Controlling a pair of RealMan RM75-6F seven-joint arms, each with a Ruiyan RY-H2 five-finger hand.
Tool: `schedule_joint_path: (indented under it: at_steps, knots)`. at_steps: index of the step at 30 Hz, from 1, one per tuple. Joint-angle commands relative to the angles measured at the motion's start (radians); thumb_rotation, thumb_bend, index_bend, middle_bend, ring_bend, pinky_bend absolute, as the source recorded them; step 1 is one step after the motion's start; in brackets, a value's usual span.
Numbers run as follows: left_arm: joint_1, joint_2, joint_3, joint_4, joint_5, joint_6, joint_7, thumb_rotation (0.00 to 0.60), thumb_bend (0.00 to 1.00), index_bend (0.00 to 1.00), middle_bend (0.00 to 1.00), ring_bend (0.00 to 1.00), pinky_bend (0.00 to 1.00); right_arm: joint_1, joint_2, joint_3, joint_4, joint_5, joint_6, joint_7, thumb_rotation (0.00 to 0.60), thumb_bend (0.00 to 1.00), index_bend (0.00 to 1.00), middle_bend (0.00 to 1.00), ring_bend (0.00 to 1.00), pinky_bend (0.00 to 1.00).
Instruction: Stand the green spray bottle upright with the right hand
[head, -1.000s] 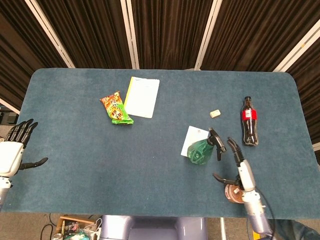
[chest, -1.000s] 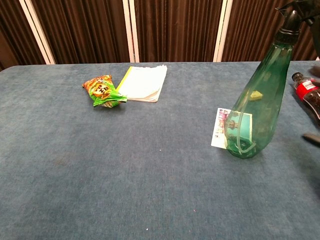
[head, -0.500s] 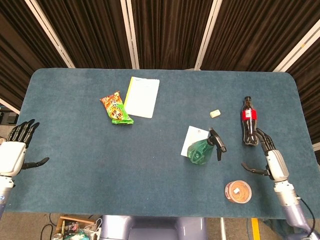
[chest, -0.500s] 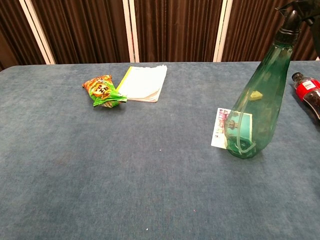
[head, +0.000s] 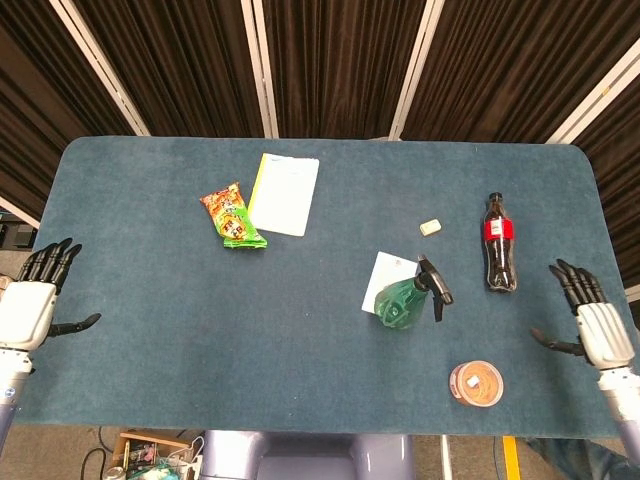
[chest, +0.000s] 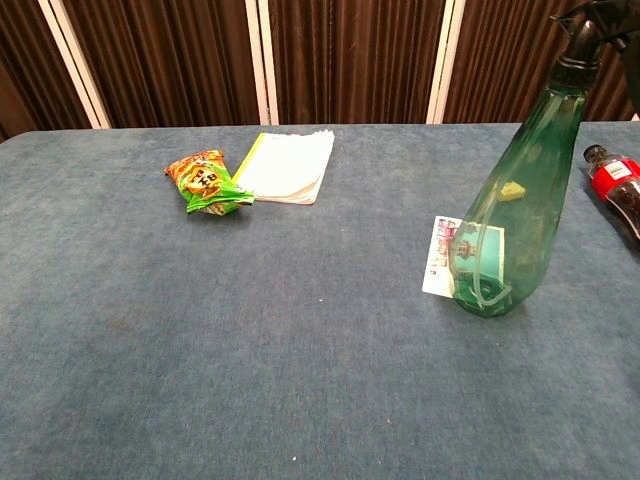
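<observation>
The green spray bottle (head: 405, 299) (chest: 510, 200) stands upright on the blue table, its black trigger head on top, its base partly over a small white card (head: 385, 274) (chest: 445, 256). My right hand (head: 590, 325) hovers open at the table's right edge, far from the bottle, holding nothing. At the left edge my left hand (head: 32, 303) is open too, fingers spread. Neither hand shows in the chest view.
A cola bottle (head: 498, 243) (chest: 620, 190) lies right of the spray bottle. A round tin (head: 476, 383) sits near the front edge. A small eraser (head: 430, 227), a notepad (head: 285, 193) (chest: 290, 165) and a snack packet (head: 232, 215) (chest: 207, 180) lie farther back.
My right hand has drawn away from the spray bottle, moving right to the table's edge. The bottle stays upright and still. The left hand has barely moved.
</observation>
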Motion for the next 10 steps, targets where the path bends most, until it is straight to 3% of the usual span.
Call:
schedule_joint_path:
  at_steps: [1, 5, 10]
  knots:
    - [-0.003, -0.004, 0.002, 0.0, 0.003, -0.005, 0.007, 0.6, 0.09, 0.0, 0.0, 0.0, 0.09, 0.0, 0.11, 0.043, -0.11, 0.073, -0.083, -0.3, 0.6, 0.24, 0.0, 0.0, 0.0, 0.0]
    - [-0.011, -0.012, 0.006, 0.006, 0.005, -0.02, 0.016, 0.6, 0.09, 0.0, 0.0, 0.0, 0.09, -0.039, 0.194, 0.068, -0.445, 0.149, -0.089, -0.612, 0.6, 0.24, 0.0, 0.0, 0.0, 0.0]
    - [-0.015, -0.02, 0.007, 0.02, 0.002, -0.029, 0.015, 0.6, 0.09, 0.0, 0.0, 0.0, 0.09, -0.056, 0.226, 0.093, -0.709, 0.21, -0.064, -0.887, 0.6, 0.24, 0.0, 0.0, 0.0, 0.0]
